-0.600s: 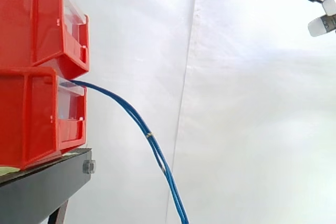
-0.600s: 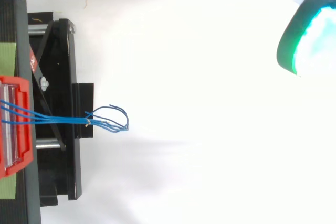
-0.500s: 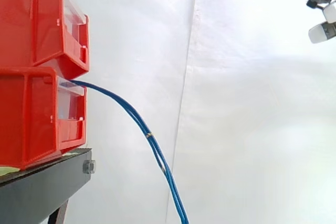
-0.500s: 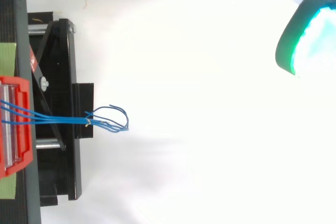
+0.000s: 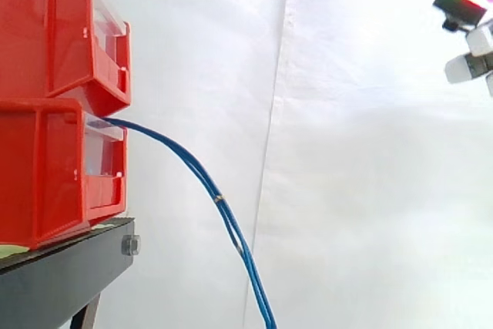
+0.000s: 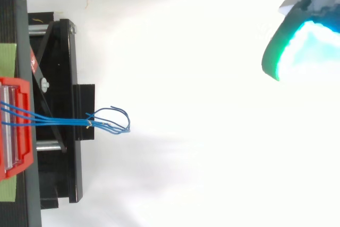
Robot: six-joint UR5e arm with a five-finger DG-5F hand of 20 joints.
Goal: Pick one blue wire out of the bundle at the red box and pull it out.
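1. two red bins are stacked at the left of the side view: the upper red bin [image 5: 54, 28] sits on the lower red bin [image 5: 46, 167], and both stand on a black stand [image 5: 62, 275] with a bolt [image 5: 130, 246] in its end face.
2. the blue wires [image 5: 192, 167] come out as a bundle over the top front edge of the lower red bin, just under the upper one. they arc down to the right in front of the white curtain [image 5: 370, 190] and run off the bottom edge of the side view.
3. a small pale tie [image 5: 219, 199] wraps the bundle partway down the arc.
4. from above, the blue wires [image 6: 64, 121] lie spread apart inside the bin and come together at the tie [image 6: 88, 124]. past it, their loose ends curl into a small loop just beyond the stand.
5. a strip of green tape [image 6: 8, 57] lies on the stand at the left edge of the top view.
6. the hand [image 5: 466, 67] is at the upper right in the side view, and in the top view [image 6: 297, 46] it glows green and cyan. it is well apart from the wires and bins and touches nothing.
7. too little of the hand is in frame to tell whether it is spread or closed.
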